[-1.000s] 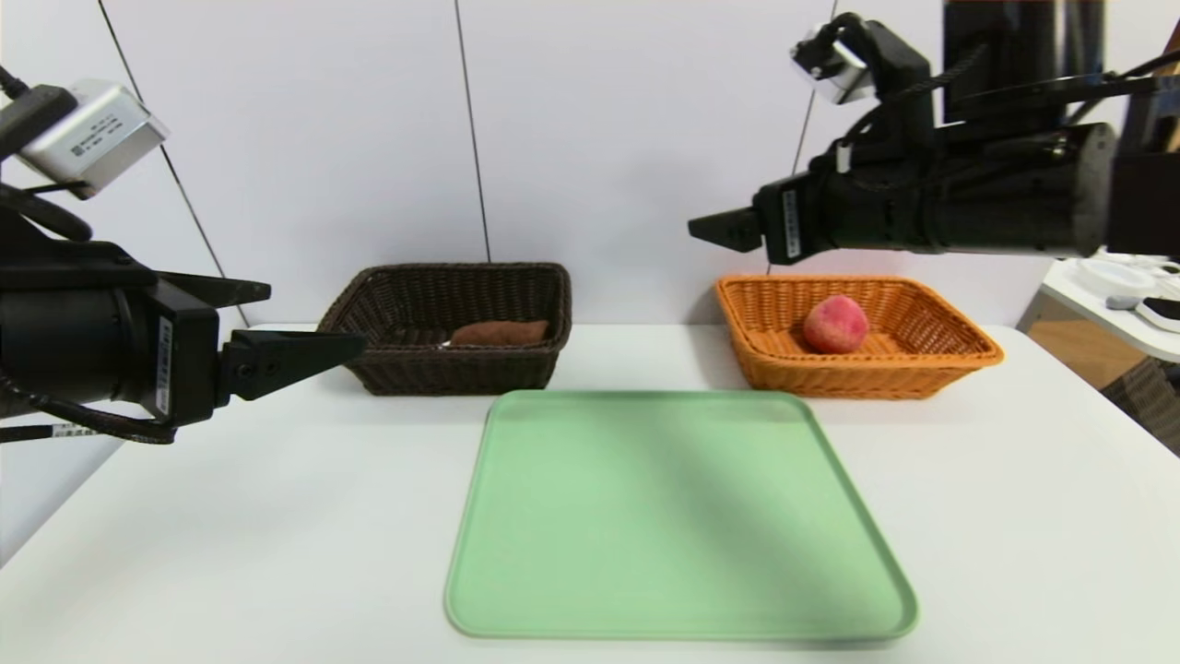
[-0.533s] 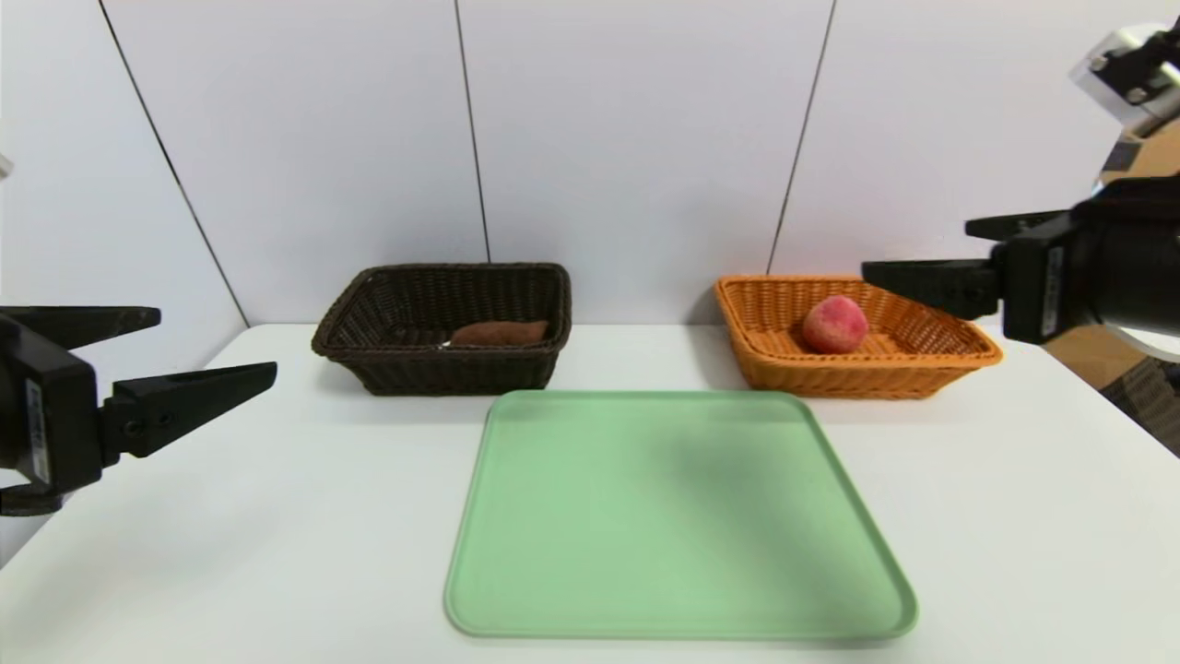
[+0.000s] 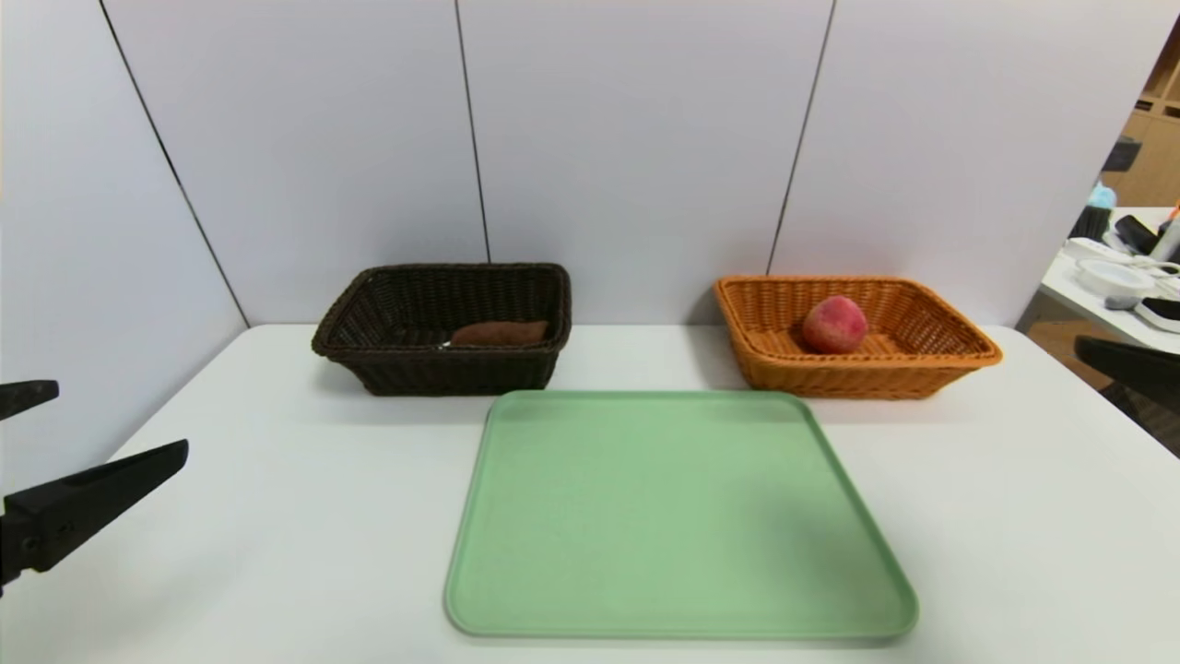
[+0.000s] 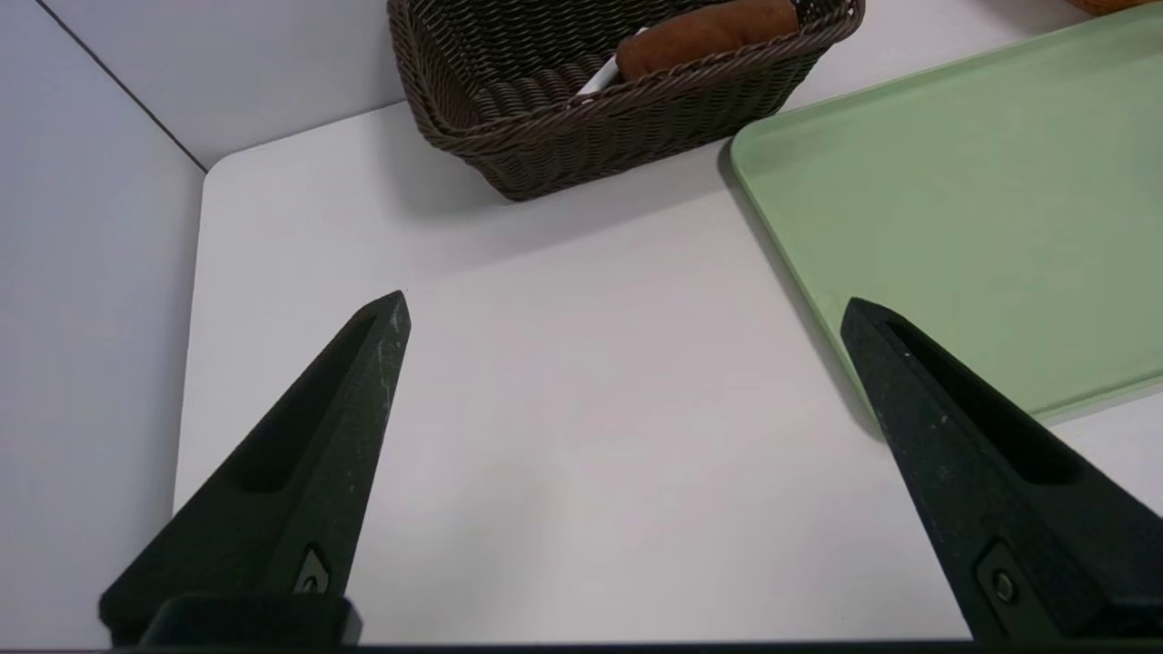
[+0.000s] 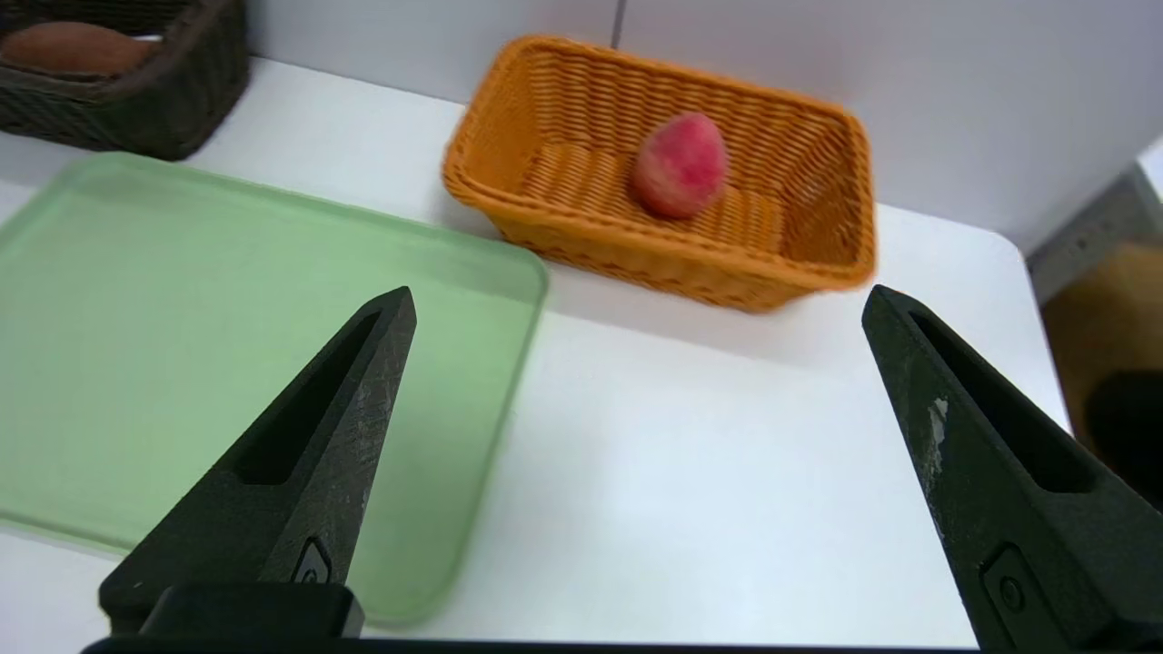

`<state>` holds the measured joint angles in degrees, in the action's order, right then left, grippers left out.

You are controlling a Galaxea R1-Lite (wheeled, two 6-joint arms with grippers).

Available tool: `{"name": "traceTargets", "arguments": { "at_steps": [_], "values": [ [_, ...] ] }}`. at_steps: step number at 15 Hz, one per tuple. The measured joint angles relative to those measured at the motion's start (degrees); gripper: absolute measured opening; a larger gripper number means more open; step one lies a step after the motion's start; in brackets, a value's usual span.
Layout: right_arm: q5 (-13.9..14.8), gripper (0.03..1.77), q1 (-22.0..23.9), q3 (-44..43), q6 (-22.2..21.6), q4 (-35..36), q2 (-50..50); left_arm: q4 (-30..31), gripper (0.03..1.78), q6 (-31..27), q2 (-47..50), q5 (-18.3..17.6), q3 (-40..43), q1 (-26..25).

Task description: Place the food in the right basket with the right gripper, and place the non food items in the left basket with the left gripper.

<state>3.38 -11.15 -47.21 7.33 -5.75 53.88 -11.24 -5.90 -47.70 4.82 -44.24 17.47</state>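
A: Although writing is looked for on every item, is any label or brand found?

B: None that can be read; the baskets, the tray and the gripper fingers are seen without legible print.

A: How are the surface and room described?

B: A white table [image 3: 277,516] with rounded corners is set against pale wall panels [image 3: 636,138] divided by thin dark seams. Off to the right, a second white desk [image 3: 1120,300] strewn with small items is glimpsed (too far off to be identified).

A: And the materials?

B: A smooth, matte green tray [image 3: 678,516] with rounded corners and a low raised rim is laid at the centre, with nothing on it. Behind it on the left, a dark brown woven basket [image 3: 442,364] is placed; a brown oblong item [image 3: 498,333] with a white part at one end is lying inside. Behind the tray on the right, an orange woven basket [image 3: 857,373] is placed, and a round pinkish-red peach [image 3: 834,325] is resting in it.

A: What is noted of the tools?

B: The left gripper [image 4: 627,309] is held above the table's left side, near the tray's edge, its black tapered fingers spread wide with nothing between them. The right gripper [image 5: 636,304] is held above the table's right side, likewise spread wide and holding nothing.
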Motion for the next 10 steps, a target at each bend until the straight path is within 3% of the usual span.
{"name": "traceTargets", "arguments": {
  "at_steps": [4,10],
  "values": [
    [0.1,1.69,6.2,3.9,0.0,-2.0,-6.9,0.1,1.69,-0.1,4.6,0.0,4.8,-2.6],
    [0.5,1.69,8.6,5.2,0.1,-8.3,-15.3,0.1,1.69,-1.3,12.6,-0.4,10.9,-7.0]
  ]
}}
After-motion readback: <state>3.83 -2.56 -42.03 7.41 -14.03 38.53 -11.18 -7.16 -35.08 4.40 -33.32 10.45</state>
